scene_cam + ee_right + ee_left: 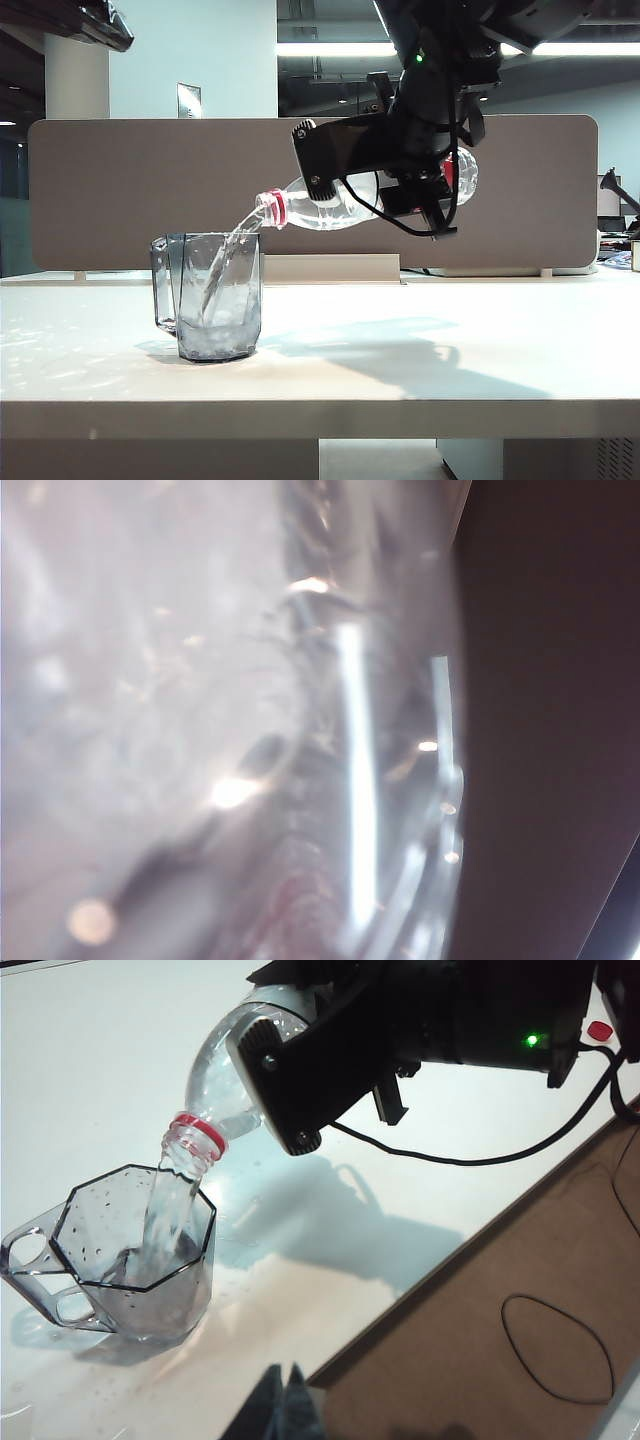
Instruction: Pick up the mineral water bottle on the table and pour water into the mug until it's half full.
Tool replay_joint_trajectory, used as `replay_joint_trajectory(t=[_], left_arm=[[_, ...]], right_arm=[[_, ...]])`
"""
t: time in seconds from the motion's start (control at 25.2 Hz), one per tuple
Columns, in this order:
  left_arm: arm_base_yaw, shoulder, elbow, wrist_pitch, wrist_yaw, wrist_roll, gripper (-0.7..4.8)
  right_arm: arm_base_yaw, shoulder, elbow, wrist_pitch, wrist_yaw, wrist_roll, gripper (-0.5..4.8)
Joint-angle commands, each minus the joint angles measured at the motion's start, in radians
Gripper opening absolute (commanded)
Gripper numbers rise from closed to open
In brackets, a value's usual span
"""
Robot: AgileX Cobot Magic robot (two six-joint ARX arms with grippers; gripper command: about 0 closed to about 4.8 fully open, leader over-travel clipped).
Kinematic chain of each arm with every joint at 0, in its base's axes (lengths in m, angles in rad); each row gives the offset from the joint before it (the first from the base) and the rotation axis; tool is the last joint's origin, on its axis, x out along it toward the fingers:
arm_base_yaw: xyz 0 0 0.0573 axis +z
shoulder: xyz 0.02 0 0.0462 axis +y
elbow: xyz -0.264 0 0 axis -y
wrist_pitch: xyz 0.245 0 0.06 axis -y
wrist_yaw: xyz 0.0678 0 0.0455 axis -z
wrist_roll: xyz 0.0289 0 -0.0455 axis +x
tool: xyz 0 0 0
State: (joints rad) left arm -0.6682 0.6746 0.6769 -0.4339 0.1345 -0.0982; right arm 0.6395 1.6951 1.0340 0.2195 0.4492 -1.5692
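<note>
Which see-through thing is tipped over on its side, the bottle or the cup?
The mineral water bottle is tipped, held by the right gripper, pouring. The grey mug stands upright on the table.

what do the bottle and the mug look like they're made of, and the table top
The mineral water bottle, held tilted in the right gripper: thin clear plastic, probably, ribbed, with a red neck ring. The mug: smoky grey, see-through, faceted; glass or hard plastic, hard to tell. The table: smooth white top, likely laminate, with a soft sheen.
</note>
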Motion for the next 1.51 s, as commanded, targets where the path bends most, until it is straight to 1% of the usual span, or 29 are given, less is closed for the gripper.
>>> replay_joint_trajectory(t=[0.04, 0.16, 0.4, 0.91, 1.03, 1.15, 1.19, 1.23, 1.31, 1.39, 1.43, 1.51], left_arm=[[-0.001, -0.002, 0.007, 0.010, 0.000, 0.005, -0.01], [-0.001, -0.002, 0.007, 0.010, 0.000, 0.005, -0.01], [-0.001, -0.002, 0.007, 0.009, 0.001, 0.005, -0.01], [-0.001, -0.002, 0.007, 0.010, 0.000, 0.005, -0.01], [-0.001, -0.002, 0.007, 0.010, 0.001, 0.005, -0.01], [-0.001, -0.002, 0.007, 0.009, 0.000, 0.005, -0.01], [-0.001, -0.002, 0.007, 0.010, 0.001, 0.005, -0.01], [-0.001, -0.002, 0.007, 0.009, 0.001, 0.005, -0.01], [-0.001, -0.002, 0.007, 0.010, 0.001, 0.005, -0.01], [-0.001, -0.002, 0.007, 0.010, 0.001, 0.005, -0.01], [-0.001, -0.002, 0.007, 0.010, 0.001, 0.005, -0.01], [-0.001, -0.002, 0.007, 0.010, 0.000, 0.005, -0.01]], right_arm=[[0.001, -0.008, 0.013, 0.047, 0.014, -0.007, 1.98], [0.002, -0.008, 0.018, 0.051, 0.024, -0.011, 1.98], [0.002, -0.008, 0.018, 0.082, 0.029, -0.077, 1.98], [0.009, -0.008, 0.017, 0.104, 0.028, -0.071, 1.98], [0.015, -0.008, 0.017, 0.100, 0.022, 0.027, 1.98], [0.024, -0.008, 0.016, 0.096, 0.015, 0.166, 1.98], [0.029, -0.008, 0.016, 0.089, -0.011, 0.284, 1.98], [0.035, -0.008, 0.015, 0.082, -0.028, 0.377, 1.98], [0.038, -0.008, 0.015, 0.060, -0.069, 0.516, 1.98], [0.038, -0.008, 0.013, 0.045, -0.134, 0.771, 1.98], [0.037, -0.008, 0.011, 0.045, -0.162, 0.847, 1.98], [0.033, -0.008, 0.011, 0.046, -0.223, 0.951, 1.98]])
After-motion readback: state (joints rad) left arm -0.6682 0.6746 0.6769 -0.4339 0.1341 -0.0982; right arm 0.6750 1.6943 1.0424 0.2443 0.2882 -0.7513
